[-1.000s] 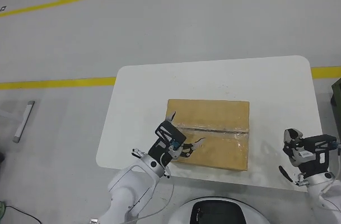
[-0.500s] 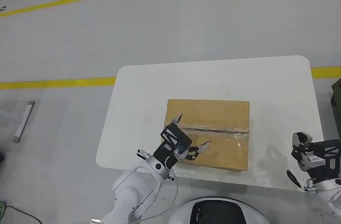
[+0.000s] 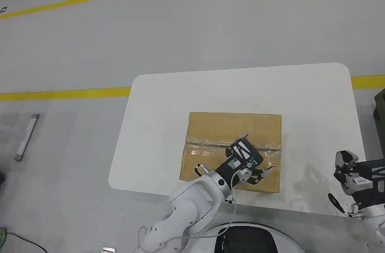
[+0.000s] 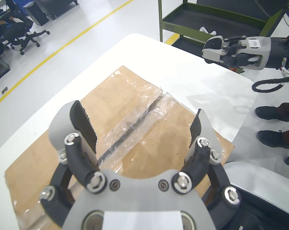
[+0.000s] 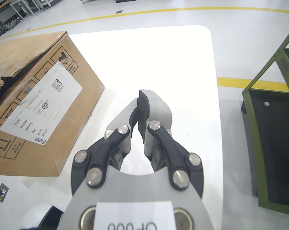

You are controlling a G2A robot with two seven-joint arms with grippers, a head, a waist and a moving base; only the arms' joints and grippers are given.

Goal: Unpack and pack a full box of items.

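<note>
The cardboard box point(image 3: 217, 129) sits closed on the white worktop point(image 3: 160, 114), a little toward 6 o'clock from the middle, and the wrinkled clear tape point(image 4: 135, 125) along the centre seam is slit. From above, the left gripper point(image 3: 260, 153) hangs over the lid, toward the box's 4 o'clock corner. Its fingers point(image 4: 83, 123) are spread wide with nothing between them, and the taped seam shows through the gap. I can't tell whether they touch the cardboard.

The right gripper point(image 3: 342, 159) is well apart from the box, by the worktop's 4 o'clock corner. Its fingers point(image 5: 142, 111) are pressed together and hold nothing. Its wrist camera shows the box's short side, which has a white label point(image 5: 39, 104) stuck on it, and a ragged, torn edge on the flap above. A green cart point(image 5: 273, 120) stands on the floor just off the worktop at 3 o'clock, and a yellow line point(image 3: 59, 95) runs across the floor at 9 o'clock
</note>
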